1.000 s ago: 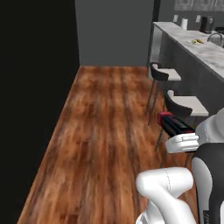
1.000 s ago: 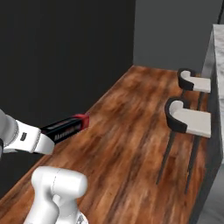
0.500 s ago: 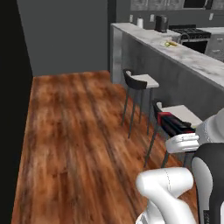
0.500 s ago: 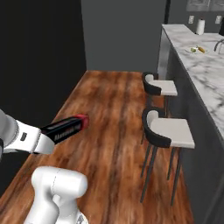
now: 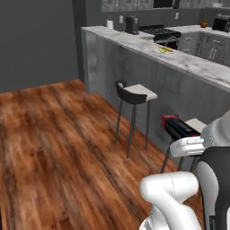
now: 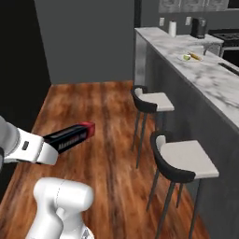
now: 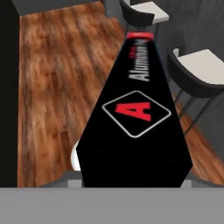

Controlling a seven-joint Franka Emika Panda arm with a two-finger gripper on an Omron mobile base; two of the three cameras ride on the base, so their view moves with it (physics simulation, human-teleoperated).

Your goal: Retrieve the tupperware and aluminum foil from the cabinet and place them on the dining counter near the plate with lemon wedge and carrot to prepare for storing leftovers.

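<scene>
My gripper (image 6: 48, 148) is shut on the aluminum foil (image 6: 70, 137), a long black carton with a red end (image 5: 170, 119), held level over the wood floor. In the hand view the aluminum foil (image 7: 136, 109) runs away from me, its red tip towards the stools, and it hides my fingertips. The dining counter (image 5: 134, 43) runs along the right, marble-topped. On it lies the plate (image 6: 191, 57) with the carrot (image 6: 195, 56) and the lemon wedge (image 6: 186, 57); the plate (image 5: 164, 50) is well ahead of the carton. The tupperware is out of view.
Two black-and-white stools (image 6: 153, 101) (image 6: 185, 162) stand against the counter front, the nearer one close to the carton's red end. A paper towel roll (image 6: 172, 29) and a dark appliance (image 6: 199, 27) sit at the counter's far end. Open wood floor (image 5: 58, 134) lies to the left.
The whole picture has shifted: the base has turned and driven, so the counter, the plate and the stools now stand closer. The carton stays in my grip, unmoved against the arm.
</scene>
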